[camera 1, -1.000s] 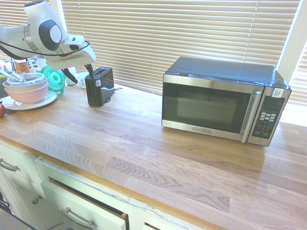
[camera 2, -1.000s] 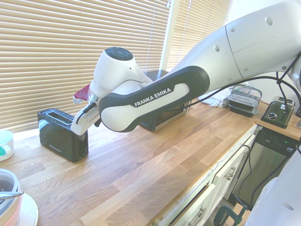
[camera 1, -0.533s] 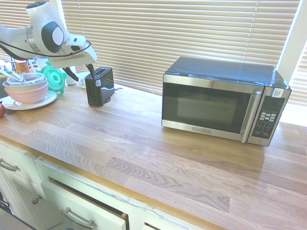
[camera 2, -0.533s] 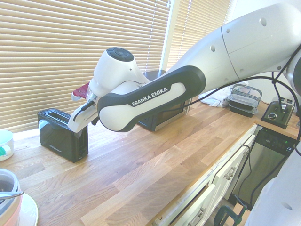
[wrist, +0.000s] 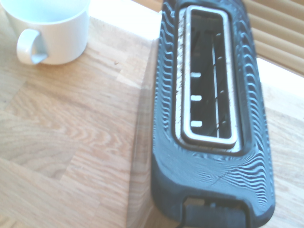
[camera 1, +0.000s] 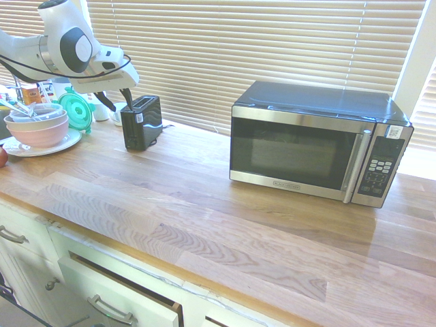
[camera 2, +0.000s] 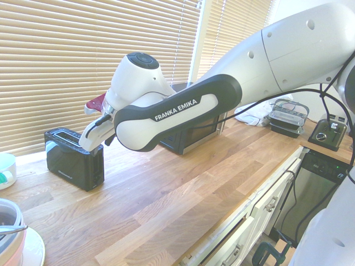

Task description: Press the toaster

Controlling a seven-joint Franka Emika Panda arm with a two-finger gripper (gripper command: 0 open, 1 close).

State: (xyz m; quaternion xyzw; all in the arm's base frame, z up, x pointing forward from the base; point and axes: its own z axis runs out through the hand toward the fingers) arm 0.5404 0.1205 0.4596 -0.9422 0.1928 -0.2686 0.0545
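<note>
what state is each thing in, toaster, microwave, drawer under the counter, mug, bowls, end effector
toaster: upright on the counter, slot empty
microwave: door closed
drawer under the counter: slightly open
mug: upright, beside the toaster
bowls: stacked upright on a plate
end effector: open at the toaster, fingers apart, nothing between them

Pale slatted blinds (camera 1: 238,54) are covering the windows behind the wooden counter (camera 1: 204,204), and daylight is brightening the wood along the sill side. Cream cabinets (camera 1: 34,252) with metal handles are standing beneath it, one drawer (camera 1: 116,293) sitting slightly open. A dishwasher (camera 2: 310,188) is standing at the far end, near a white wall (camera 2: 294,14).
</note>
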